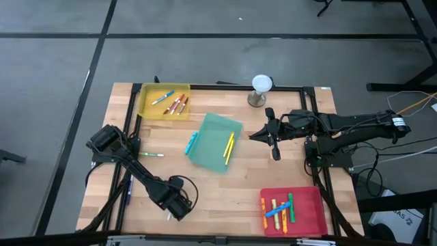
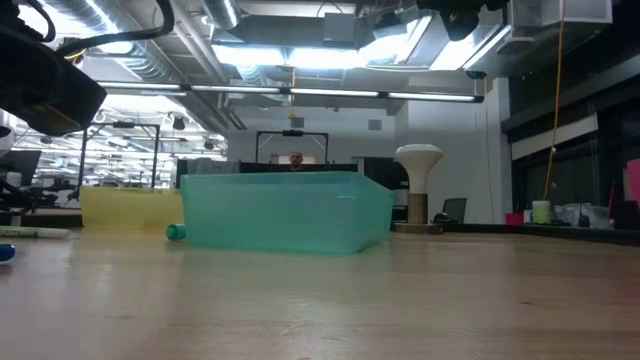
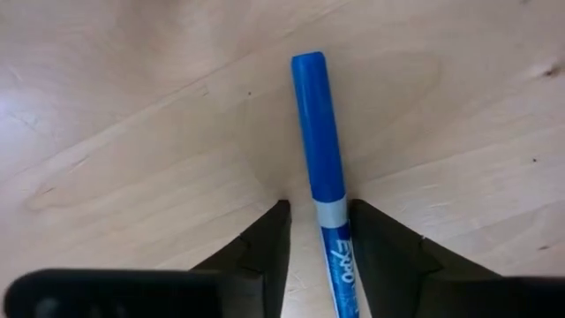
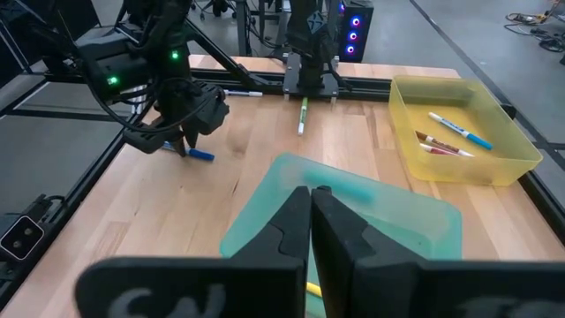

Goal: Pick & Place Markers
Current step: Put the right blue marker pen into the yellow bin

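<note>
From above, the left gripper (image 1: 171, 213) is down at the near left part of the wooden table (image 1: 225, 188), over a blue marker that hardly shows there. The right gripper (image 1: 254, 136) hangs just beside the green tray (image 1: 213, 140), which holds a teal marker (image 1: 191, 143) and two yellow markers (image 1: 229, 145). A green marker (image 1: 151, 155) lies loose on the table. The yellow tray (image 1: 147, 108) and the red tray (image 1: 311, 212) each hold several markers.

At table height, the green tray (image 2: 285, 215) stands mid-table with the yellow tray (image 2: 125, 208) behind it.

From the left wrist, the blue marker (image 3: 320, 159) lies flat on the table between the two fingers (image 3: 265, 243); the jaws are partly closed, narrowly flanking it, and whether they press it I cannot tell.

From the right wrist, the right jaws are shut, holding nothing, above the green tray (image 4: 265, 208); the left gripper (image 4: 184, 147) shows farther off at the blue marker (image 4: 199, 155).
</note>
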